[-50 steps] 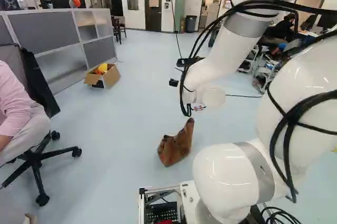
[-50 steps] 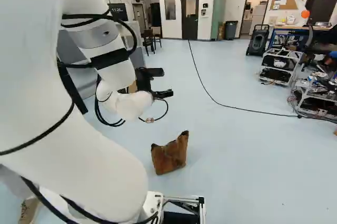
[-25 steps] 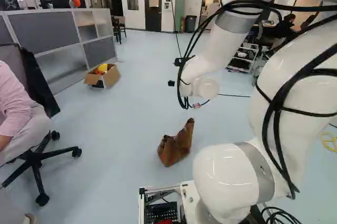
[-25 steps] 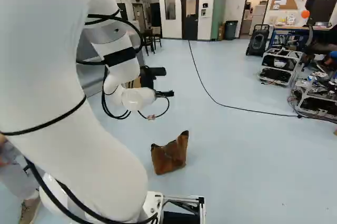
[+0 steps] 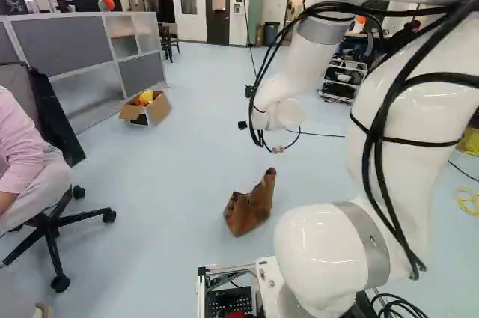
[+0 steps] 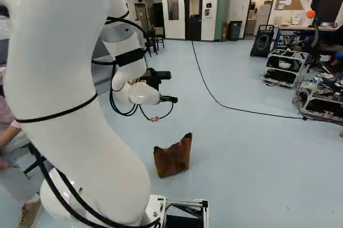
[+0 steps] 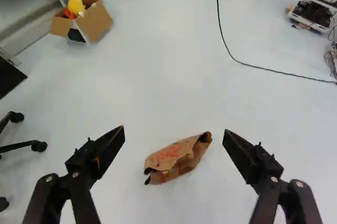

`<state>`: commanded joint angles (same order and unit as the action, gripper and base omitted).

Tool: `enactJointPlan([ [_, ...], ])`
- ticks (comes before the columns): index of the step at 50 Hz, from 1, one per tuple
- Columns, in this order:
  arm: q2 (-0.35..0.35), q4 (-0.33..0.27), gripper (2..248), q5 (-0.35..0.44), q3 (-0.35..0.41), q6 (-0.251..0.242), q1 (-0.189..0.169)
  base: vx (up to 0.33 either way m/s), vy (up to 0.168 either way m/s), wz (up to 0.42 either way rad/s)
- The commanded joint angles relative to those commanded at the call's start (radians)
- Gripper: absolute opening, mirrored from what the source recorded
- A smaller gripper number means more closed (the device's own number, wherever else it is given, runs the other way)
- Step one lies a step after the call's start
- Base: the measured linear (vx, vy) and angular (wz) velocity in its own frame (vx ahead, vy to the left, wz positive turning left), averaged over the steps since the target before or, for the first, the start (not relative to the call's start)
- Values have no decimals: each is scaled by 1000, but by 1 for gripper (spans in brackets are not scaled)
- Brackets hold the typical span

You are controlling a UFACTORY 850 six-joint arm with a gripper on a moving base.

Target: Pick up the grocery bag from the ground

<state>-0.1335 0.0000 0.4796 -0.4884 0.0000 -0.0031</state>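
Since the grocery bag point(image 7: 176, 159) stands on the floor point(image 5: 176, 183), well out from its edge at the grey partition point(image 5: 67, 43), the pincer point(image 7: 174, 132) hangs higher, empty, fingers wide apart, probably to straddle it.

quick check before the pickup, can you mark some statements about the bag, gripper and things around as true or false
1. The gripper is open and touches no part of the brown bag. True.
2. The bag is standing inside the cardboard box. False: it is on the floor, apart from the box.
3. A yellow thing shows in the box. True.
4. The bag leans against the gray partition. False: it stands away from it; the box is the thing beside the partition.
5. A black cable lies on the floor, away from the bag. True.
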Motion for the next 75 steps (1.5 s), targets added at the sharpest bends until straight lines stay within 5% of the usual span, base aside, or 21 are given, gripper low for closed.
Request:
enactJointPlan([
  [14, -58, 0, 247, -170, -67, 0, -11, 0, 0, 0],
  [25, -123, 0, 247, -226, -142, 0, -24, 0, 0, 0],
  [75, -677, 199, 247, -663, -634, 0, -100, 0, 0, 0],
])
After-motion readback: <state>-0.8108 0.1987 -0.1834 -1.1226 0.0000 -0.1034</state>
